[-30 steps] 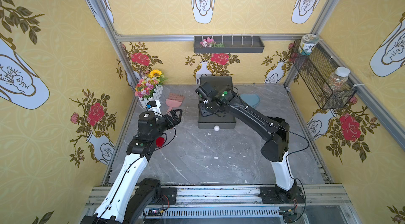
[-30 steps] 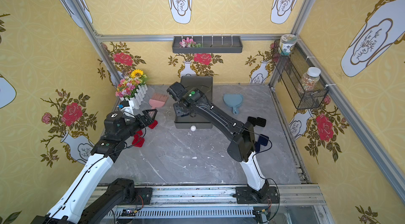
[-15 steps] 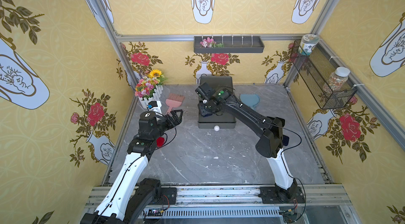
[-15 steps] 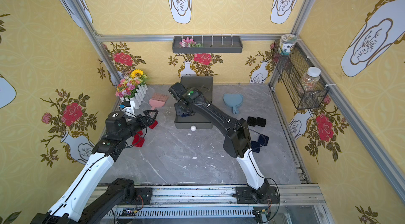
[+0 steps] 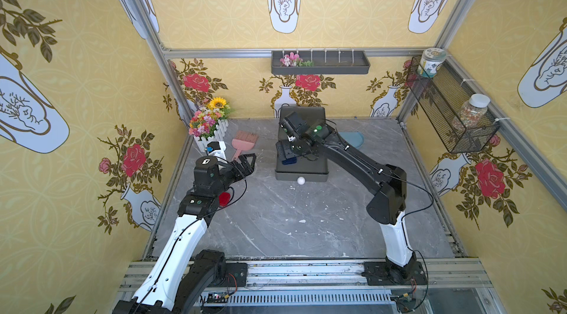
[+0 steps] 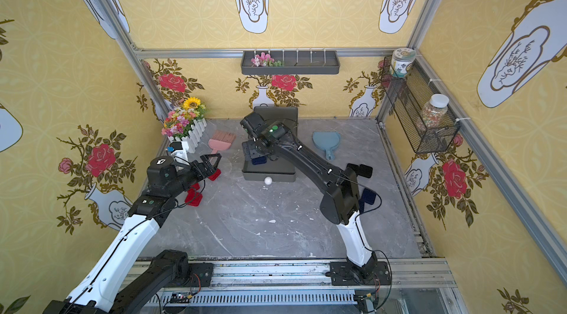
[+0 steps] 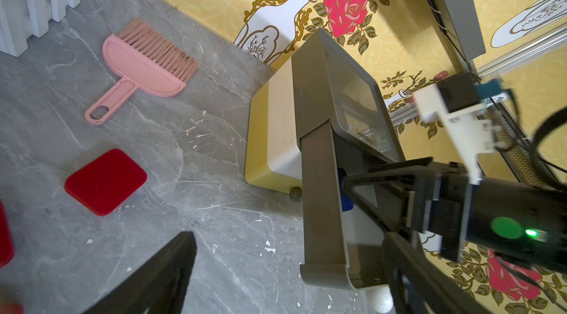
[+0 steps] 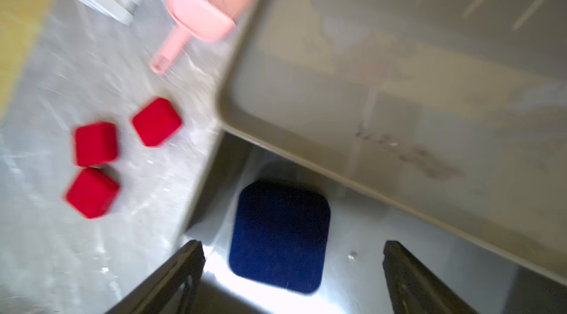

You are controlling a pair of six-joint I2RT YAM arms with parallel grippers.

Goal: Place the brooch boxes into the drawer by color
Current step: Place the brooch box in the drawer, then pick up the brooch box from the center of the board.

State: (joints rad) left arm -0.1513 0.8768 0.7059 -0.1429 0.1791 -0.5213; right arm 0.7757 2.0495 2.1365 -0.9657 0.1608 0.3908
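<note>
- Drawer (image 5: 306, 113) — a three-tier chest at the upper centre of both top views, backed against the far wall. Its dark grey top tier (image 6: 277, 172) is pulled out toward the lower edge of the frame, with the white knob (image 5: 301, 180) at its front.
- Dark blue brooch box (image 8: 279, 235) — lies flat on the floor of the open tier, at that tier's left side in both top views (image 5: 290, 161).
- Right gripper (image 8: 293, 246) — poised over the open tier with jaws spread wide. The right wrist view shows bare drawer floor on either side of the box, so neither finger touches it.
- Left gripper (image 5: 254, 162) — left of centre, jaws fully apart with nothing between them, hovering above the table (image 5: 291, 220).
- Red brooch boxes (image 8: 156, 121) — three on the table left of the drawer. Two sit just beside each other; the third is a little apart.
- Black brooch boxes (image 6: 364, 170) — right of centre in a top view, partly behind the right arm. Two more dark blue boxes lie near them by the elbow.
- Bystanders: pink brush (image 5: 244, 139) and blue dustpan (image 6: 326, 140).
</note>
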